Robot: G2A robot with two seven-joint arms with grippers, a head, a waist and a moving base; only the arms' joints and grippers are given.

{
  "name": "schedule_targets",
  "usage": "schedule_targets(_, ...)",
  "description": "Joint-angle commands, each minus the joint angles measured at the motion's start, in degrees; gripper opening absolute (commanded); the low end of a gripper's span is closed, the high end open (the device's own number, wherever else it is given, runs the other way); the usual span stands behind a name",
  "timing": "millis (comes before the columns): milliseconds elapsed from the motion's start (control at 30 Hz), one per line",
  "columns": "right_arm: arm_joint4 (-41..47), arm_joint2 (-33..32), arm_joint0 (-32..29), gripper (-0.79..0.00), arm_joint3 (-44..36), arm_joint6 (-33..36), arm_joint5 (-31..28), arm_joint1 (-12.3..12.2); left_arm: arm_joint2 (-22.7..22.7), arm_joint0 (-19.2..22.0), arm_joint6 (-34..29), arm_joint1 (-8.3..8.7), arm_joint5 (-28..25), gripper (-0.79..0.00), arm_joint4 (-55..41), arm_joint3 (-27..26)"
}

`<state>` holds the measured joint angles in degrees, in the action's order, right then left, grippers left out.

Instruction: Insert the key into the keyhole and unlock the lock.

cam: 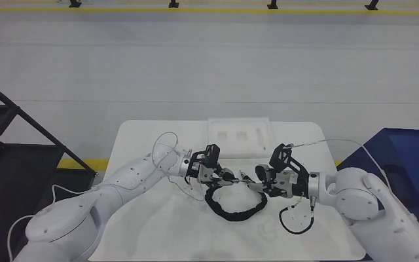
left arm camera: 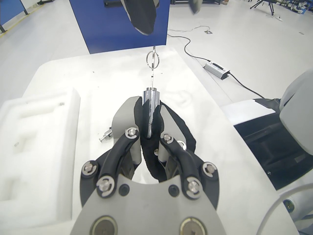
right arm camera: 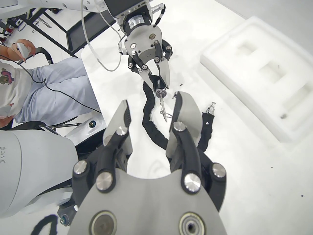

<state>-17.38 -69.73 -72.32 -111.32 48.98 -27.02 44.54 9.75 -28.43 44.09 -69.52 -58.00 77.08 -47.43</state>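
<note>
Lock cylinder point(left arm camera: 151, 99), chrome and round, sits pinched between the pads of the left hand point(left arm camera: 148, 121). It is held above the counter point(cam: 163, 229) with its keyhole end pointing toward the other arm. That grip likely steadied the body so that a twist on the key had something to work against. Its black cable point(right arm camera: 151, 125) droops in a loop onto the counter, and the cable's pin end point(right arm camera: 211, 106) lies apart from the cylinder. Just beyond the cylinder's face the key point(left arm camera: 152, 79) stands out in line with it, its blade apparently seated in the keyhole and a key ring point(left arm camera: 152, 59) at its outer end. Farther on, the right hand point(right arm camera: 151, 102) is spread wide, one finger on each side of the key's outer end, grasping nothing. Whether a finger brushes the ring cannot be told. Letting go looks like the step left. Farther back rests a white foam tray point(cam: 239, 122).
</note>
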Motion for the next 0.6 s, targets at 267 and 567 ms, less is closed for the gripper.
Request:
schedule_targets(267,2.47,1.86,1.6,0.0,2.44,-1.67,-0.86,0.74,1.49,0.1,-12.86,-2.32,0.84,0.0,-1.79,4.35)
schedule_targets(567,-0.89,6.56,6.85,0.0,10.35,-7.86,-7.52,2.48,5.34,1.22,-10.25,-3.28,0.49,0.0,-4.35,6.09)
